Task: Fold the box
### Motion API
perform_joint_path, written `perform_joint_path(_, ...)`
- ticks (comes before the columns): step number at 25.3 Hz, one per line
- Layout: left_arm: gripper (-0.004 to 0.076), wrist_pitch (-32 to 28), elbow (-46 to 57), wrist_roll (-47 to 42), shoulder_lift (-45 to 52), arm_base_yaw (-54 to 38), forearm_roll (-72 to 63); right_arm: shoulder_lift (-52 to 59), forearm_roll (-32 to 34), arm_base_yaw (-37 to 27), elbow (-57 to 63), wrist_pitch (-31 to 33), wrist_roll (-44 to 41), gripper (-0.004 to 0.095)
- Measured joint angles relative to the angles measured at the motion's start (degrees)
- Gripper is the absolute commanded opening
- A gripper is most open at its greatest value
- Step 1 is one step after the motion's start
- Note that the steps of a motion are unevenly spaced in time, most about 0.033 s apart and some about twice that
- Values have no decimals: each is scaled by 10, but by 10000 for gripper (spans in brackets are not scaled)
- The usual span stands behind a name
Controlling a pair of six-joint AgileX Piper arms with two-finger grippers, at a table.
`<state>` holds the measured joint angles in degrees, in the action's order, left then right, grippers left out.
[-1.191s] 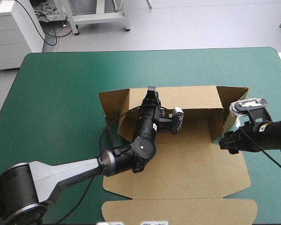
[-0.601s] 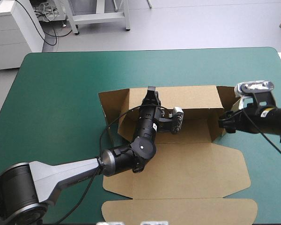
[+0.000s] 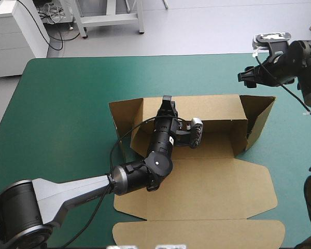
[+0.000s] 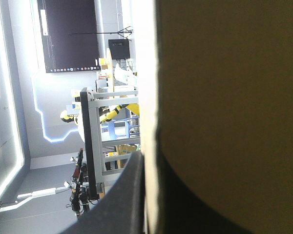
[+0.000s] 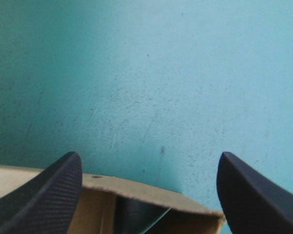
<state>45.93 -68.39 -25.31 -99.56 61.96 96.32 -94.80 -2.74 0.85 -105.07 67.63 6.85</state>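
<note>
Left tool [image 3: 167, 99] inside the half-raised box [image 3: 197, 192], pinched on its back wall [image 3: 212, 106]; right tool [image 5: 149, 158] spread, beyond it.

One box [image 3: 212, 181], one worktop [image 3: 67, 104] and two grippers, the left gripper [image 3: 167, 100] and the right gripper [image 5: 149, 162], are counted.

- The box [image 3: 212, 171] is a cut sheet of brown board. It lies open in the middle of the teal-green cover [image 3: 67, 114].
- Its far wall [image 3: 210, 106] stands up.
- The left side wall [image 3: 125, 111] and the right side wall [image 3: 259, 116] stand up too, both turned outward.
- The lid [image 3: 197, 194] lies flat toward the near edge, with 1 long flap [image 3: 197, 233] at its end.
</note>
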Motion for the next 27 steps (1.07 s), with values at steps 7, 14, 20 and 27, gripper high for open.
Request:
perform_joint_path(7, -8, 0, 0, 0, 0, 0, 0, -67, -8, -47, -18, 1, -3, 691)
perform_joint_path(14, -8, -1, 0, -2, 0, 0, 0, -98, -113, -102, -18, 3, 37, 690)
perform_joint_path(20, -8, -2, 0, -2, 0, 0, -1, -97, -126, -102, 20, 5, 61, 690)
perform_joint_path(27, -8, -2, 0, 0, 0, 0, -2, -21, -128, -119, 135, 5, 111, 689)
